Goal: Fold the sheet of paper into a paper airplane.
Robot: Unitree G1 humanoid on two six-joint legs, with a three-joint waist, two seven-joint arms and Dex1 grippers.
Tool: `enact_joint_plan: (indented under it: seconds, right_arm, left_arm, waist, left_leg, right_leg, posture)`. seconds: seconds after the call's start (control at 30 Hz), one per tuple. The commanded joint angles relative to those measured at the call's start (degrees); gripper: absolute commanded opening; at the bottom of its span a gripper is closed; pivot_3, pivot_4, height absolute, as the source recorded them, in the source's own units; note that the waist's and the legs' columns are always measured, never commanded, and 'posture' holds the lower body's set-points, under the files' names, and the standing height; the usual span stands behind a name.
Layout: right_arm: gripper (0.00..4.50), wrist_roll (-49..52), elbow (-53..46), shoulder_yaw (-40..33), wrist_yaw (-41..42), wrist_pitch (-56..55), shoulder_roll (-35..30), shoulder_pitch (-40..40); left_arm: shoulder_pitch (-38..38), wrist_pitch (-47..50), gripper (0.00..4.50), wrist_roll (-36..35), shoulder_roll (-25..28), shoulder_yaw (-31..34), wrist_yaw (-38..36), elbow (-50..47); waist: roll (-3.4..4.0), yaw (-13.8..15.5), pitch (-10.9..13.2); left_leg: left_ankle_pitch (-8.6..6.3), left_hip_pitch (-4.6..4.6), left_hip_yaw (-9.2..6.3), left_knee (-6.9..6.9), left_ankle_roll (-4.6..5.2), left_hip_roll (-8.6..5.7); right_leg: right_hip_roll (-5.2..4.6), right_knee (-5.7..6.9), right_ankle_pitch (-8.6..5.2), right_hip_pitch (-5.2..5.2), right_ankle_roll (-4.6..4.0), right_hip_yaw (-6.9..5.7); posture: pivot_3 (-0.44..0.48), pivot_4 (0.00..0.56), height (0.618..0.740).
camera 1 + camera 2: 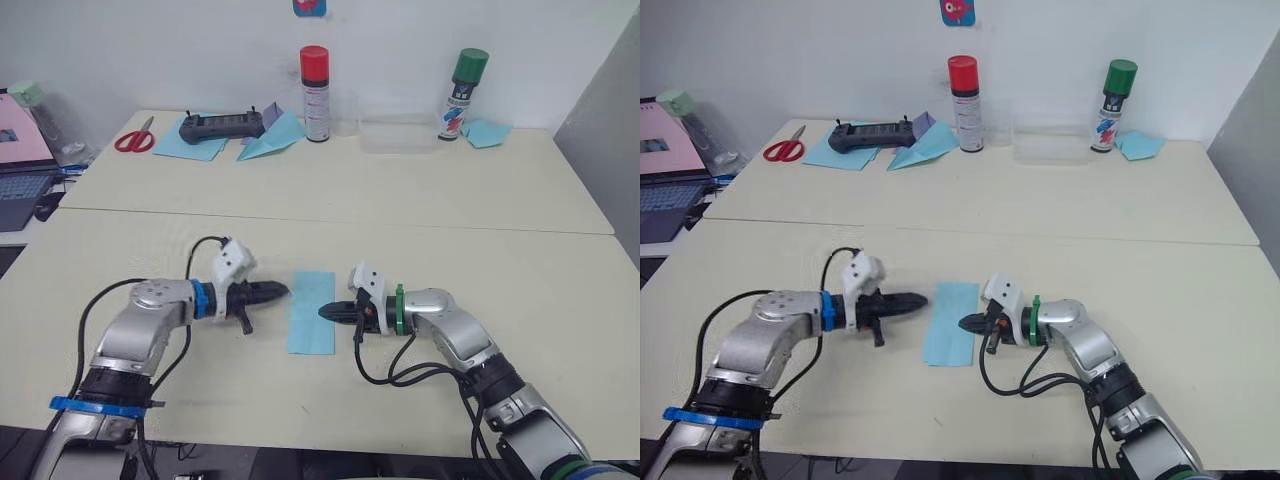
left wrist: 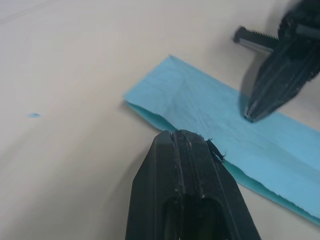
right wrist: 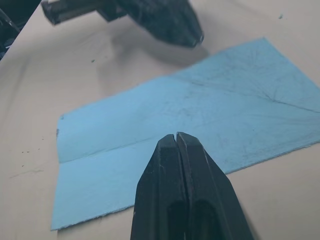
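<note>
The sheet of paper lies flat on the table, folded into a narrow light-blue strip with crease lines across it. My left gripper is shut, and its tip sits at the strip's left long edge, just off the paper. From the other side, my right gripper is shut too. Its tip rests on the strip near the right edge, as the left wrist view shows. Neither gripper holds the paper. In the right wrist view the shut fingers point over the paper toward the left gripper.
At the back of the table stand a red-capped spray can, a green-capped can and a clear container. Red scissors, a black controller, a light-blue paper dart and a teal scrap lie there. A laptop sits far left.
</note>
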Motion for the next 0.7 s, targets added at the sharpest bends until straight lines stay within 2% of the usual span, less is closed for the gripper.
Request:
enact_joint_plan:
  seconds: [0.03, 0.27, 0.7]
  right_arm:
    - [0.01, -0.37, 1.03, -0.86, -0.77, 0.97, -0.21, 1.11]
    - [0.01, -0.66, 0.75, -0.90, -0.83, 1.28, 0.02, 1.30]
    - [0.01, -1.58, -0.25, -0.34, -1.73, 1.23, 0.43, 2.22]
  left_arm:
    - [-0.73, -1.11, 0.00, 0.34, -1.16, -0.63, 0.15, 0.19]
    - [-0.09, -3.47, 0.00, 3.30, -1.61, -3.37, -0.18, 1.06]
    - [2.16, -2.04, 0.00, 2.08, 1.40, -2.07, -2.74, -1.98]
  waist:
    - [0.00, -0.01, 0.00]
    - [-0.02, -0.01, 0.01]
    - [-0.03, -0.03, 0.02]
  left_leg:
    - [0.00, 0.00, 0.01, 0.00, 0.00, 0.00]
    - [0.00, 0.00, 0.00, -0.01, 0.00, 0.01]
    - [-0.01, 0.00, 0.00, -0.10, 0.00, 0.01]
  right_leg:
    - [0.00, 0.00, 0.00, 0.00, 0.00, 0.01]
    - [0.01, 0.00, 0.00, -0.01, 0.00, 0.00]
    - [0.00, -0.02, -0.04, -0.04, -0.05, 0.00]
  posture:
    - [0.000, 0.150, 0.740]
    - [0.000, 0.150, 0.740]
    - [0.000, 0.150, 0.740]
